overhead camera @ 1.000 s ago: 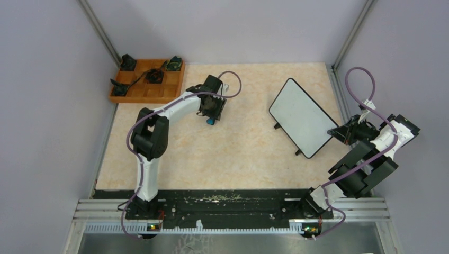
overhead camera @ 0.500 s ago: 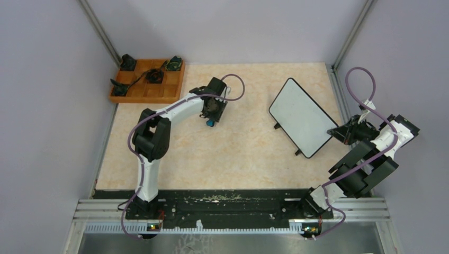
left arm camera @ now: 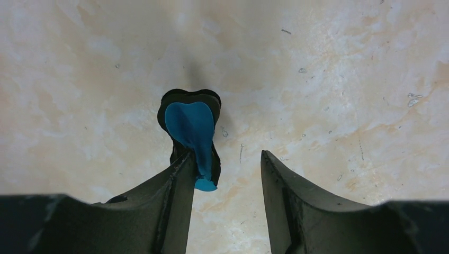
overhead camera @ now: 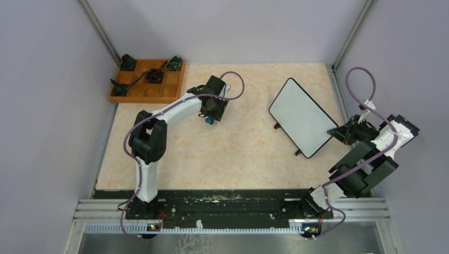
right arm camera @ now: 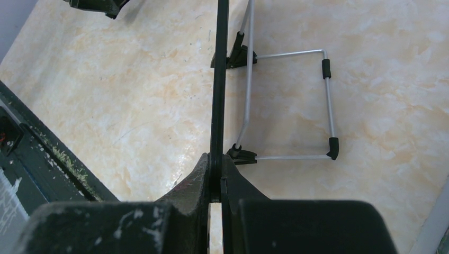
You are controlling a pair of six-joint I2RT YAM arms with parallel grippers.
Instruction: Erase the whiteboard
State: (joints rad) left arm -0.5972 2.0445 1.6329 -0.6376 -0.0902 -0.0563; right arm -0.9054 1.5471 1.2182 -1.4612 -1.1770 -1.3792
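The whiteboard (overhead camera: pixel 302 116) stands tilted on its wire stand at the right of the table; its face looks plain white from above. My right gripper (overhead camera: pixel 339 132) is shut on the board's near right edge, and in the right wrist view the board (right arm camera: pixel 218 79) runs edge-on out of the closed jaws (right arm camera: pixel 216 159). A small blue eraser (left arm camera: pixel 190 124) with a black underside sits by my left gripper's (left arm camera: pixel 226 156) left fingertip. The jaws are open with bare table between them. From above the eraser (overhead camera: pixel 209 120) shows just below the left gripper (overhead camera: pixel 210 114), mid-table.
A wooden compartment tray (overhead camera: pixel 148 94) with several small black parts sits at the back left corner. The board's wire stand (right arm camera: pixel 328 100) with black feet rests on the table behind it. Walls and metal posts close in the left, back and right sides.
The left arm has shifted slightly, its elbow moving a little left and nearer. The eraser stays in about the same spot. The right arm and the board have not moved.
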